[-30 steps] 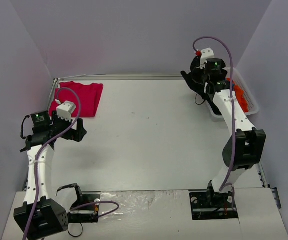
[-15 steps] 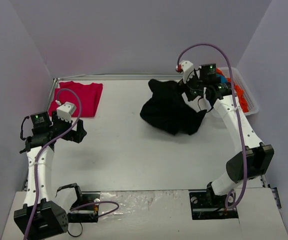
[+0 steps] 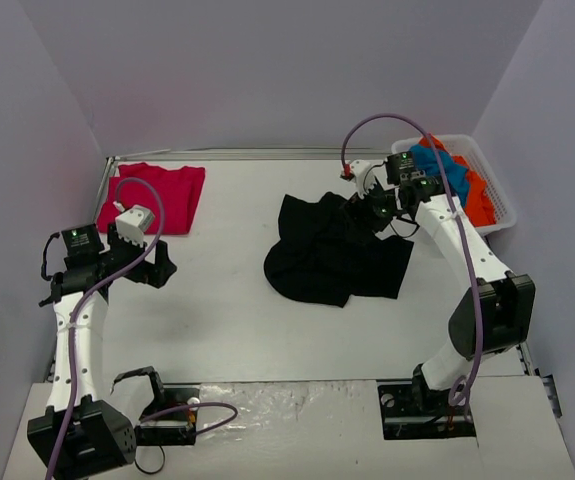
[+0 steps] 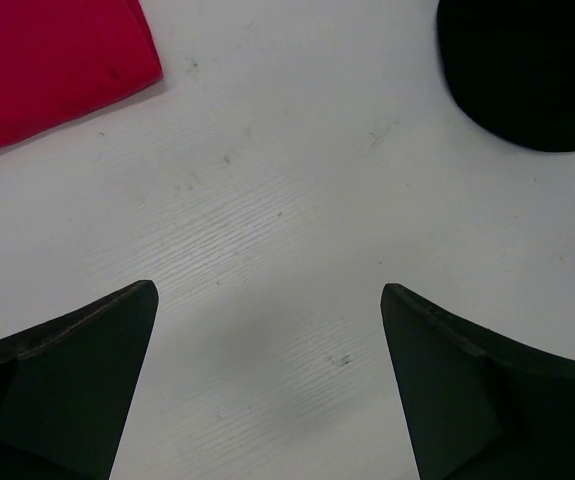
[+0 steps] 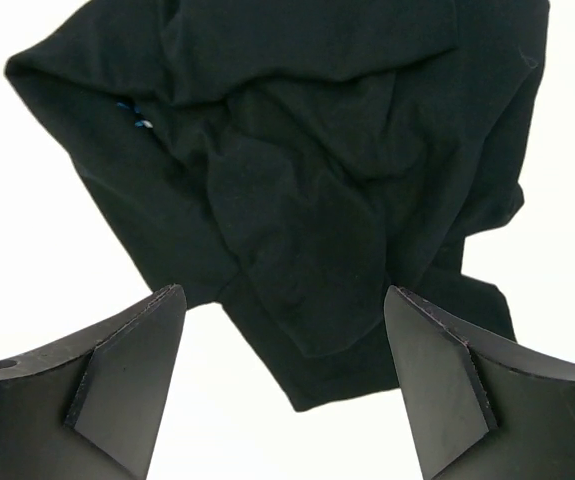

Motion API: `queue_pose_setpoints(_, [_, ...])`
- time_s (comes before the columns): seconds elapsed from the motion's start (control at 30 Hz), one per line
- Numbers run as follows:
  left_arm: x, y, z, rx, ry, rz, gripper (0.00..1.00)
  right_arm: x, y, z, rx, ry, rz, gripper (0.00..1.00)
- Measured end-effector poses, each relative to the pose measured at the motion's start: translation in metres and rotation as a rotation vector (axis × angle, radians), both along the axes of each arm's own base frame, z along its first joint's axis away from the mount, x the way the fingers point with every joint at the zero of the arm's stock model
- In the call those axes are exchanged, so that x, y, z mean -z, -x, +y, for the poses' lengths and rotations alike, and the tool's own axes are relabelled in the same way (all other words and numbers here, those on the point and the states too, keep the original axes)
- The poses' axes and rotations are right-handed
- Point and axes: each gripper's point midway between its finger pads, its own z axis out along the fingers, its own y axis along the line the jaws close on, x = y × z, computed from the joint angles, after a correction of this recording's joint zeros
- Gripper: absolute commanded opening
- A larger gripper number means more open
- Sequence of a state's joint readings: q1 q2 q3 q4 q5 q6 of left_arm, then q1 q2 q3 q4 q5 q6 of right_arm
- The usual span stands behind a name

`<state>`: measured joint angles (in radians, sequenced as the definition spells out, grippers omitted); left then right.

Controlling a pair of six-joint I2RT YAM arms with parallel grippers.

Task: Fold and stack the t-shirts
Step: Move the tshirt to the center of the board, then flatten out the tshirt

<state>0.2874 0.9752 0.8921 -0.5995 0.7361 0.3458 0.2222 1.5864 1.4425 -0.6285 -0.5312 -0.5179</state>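
Observation:
A black t-shirt (image 3: 332,250) lies crumpled in the middle of the table, a small light-blue mark (image 5: 137,115) showing among its folds. My right gripper (image 3: 372,205) hovers open just above its far right edge; in the right wrist view the cloth (image 5: 307,170) lies below the gripper (image 5: 282,292), gripped by neither finger. A crimson-red t-shirt (image 3: 157,195) lies folded flat at the far left. My left gripper (image 3: 162,265) stands open over bare table, nothing in it (image 4: 267,287). The red shirt's corner (image 4: 37,60) and the black shirt's edge (image 4: 527,70) show ahead of it.
A white basket (image 3: 502,215) at the far right holds a blue t-shirt (image 3: 447,170) and an orange one (image 3: 475,195). Grey walls close in the table on three sides. Bare tabletop (image 3: 227,290) lies between the two shirts and in front of them.
My right arm swung from the basket to the table's middle with the black t-shirt, opened, and let it drop in a heap. The left arm stayed still.

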Motion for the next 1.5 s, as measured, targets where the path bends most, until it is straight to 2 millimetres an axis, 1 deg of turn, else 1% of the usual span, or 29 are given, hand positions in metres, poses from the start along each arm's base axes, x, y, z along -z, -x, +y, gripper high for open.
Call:
queue_pose_setpoints(0.07, [0.0,0.001,-0.002,0.01,0.004,0.0,0.94,0.011,-0.006,0.001,0.005,0.006,0.017,0.76])
queue_pose_setpoints(0.17, [0.001,0.001,-0.004,0.027,0.013,0.002,0.94,0.035,-0.015,0.002,0.008,0.024,0.074,0.77])
queue_pose_setpoints(0.2, [0.002,0.001,-0.005,0.03,0.016,0.007,0.94,0.043,-0.021,0.003,0.009,0.029,0.091,0.77])
queue_pose_setpoints(0.3, [0.007,0.001,-0.005,0.035,0.023,0.031,0.94,0.058,-0.044,0.009,0.003,0.041,0.117,0.75])
queue_pose_setpoints(0.4, [0.012,0.001,-0.005,0.034,0.028,0.052,0.94,0.062,-0.069,0.019,-0.013,0.044,0.104,0.75])
queue_pose_setpoints(0.47, [0.012,0.002,-0.005,0.034,0.028,0.055,0.94,0.061,-0.08,0.031,-0.037,0.043,0.09,0.75])
queue_pose_setpoints(0.5, [0.013,0.002,-0.004,0.033,0.026,0.055,0.94,0.062,-0.082,0.037,-0.052,0.045,0.087,0.75])
queue_pose_setpoints(0.57, [0.013,0.002,-0.004,0.031,0.025,0.056,0.94,0.065,-0.08,0.055,-0.095,0.05,0.087,0.74])
queue_pose_setpoints(0.63, [0.013,0.002,-0.004,0.03,0.023,0.056,0.94,0.073,-0.073,0.076,-0.149,0.061,0.1,0.74])
queue_pose_setpoints(0.73, [0.013,0.002,-0.003,0.028,0.022,0.058,0.94,0.098,-0.054,0.106,-0.232,0.088,0.154,0.73])
queue_pose_setpoints(0.8, [0.014,0.001,-0.003,0.028,0.021,0.058,0.94,0.114,-0.043,0.117,-0.268,0.107,0.187,0.73])
queue_pose_setpoints(0.83, [0.014,0.001,-0.003,0.028,0.021,0.059,0.94,0.127,-0.034,0.126,-0.298,0.128,0.212,0.72])
queue_pose_setpoints(0.93, [0.014,0.001,-0.003,0.03,0.017,0.058,0.94,0.148,-0.023,0.134,-0.335,0.175,0.24,0.64])
queue_pose_setpoints(0.97, [0.014,0.001,-0.003,0.031,0.016,0.058,0.94,0.151,-0.023,0.135,-0.34,0.185,0.241,0.63])
queue_pose_setpoints(1.0, [0.014,0.001,-0.003,0.03,0.016,0.058,0.94,0.152,-0.024,0.135,-0.34,0.192,0.237,0.58])
queue_pose_setpoints(1.03, [0.014,0.001,-0.002,0.03,0.015,0.058,0.94,0.153,-0.025,0.135,-0.339,0.197,0.234,0.44])
queue_pose_setpoints(1.1, [0.014,0.001,-0.002,0.03,0.015,0.058,0.94,0.153,-0.031,0.134,-0.333,0.211,0.218,0.22])
queue_pose_setpoints(1.13, [0.014,0.001,-0.002,0.03,0.014,0.058,0.94,0.154,-0.033,0.133,-0.326,0.217,0.214,0.05])
queue_pose_setpoints(1.17, [0.014,0.001,-0.002,0.03,0.014,0.058,0.94,0.155,-0.035,0.134,-0.322,0.22,0.211,0.0])
queue_pose_setpoints(1.4, [0.014,0.001,-0.002,0.034,0.01,0.055,0.94,0.153,-0.038,0.131,-0.302,0.229,0.206,0.0])
queue_pose_setpoints(1.5, [0.015,0.001,-0.002,0.034,0.01,0.056,0.94,0.146,-0.039,0.128,-0.291,0.241,0.195,0.0])
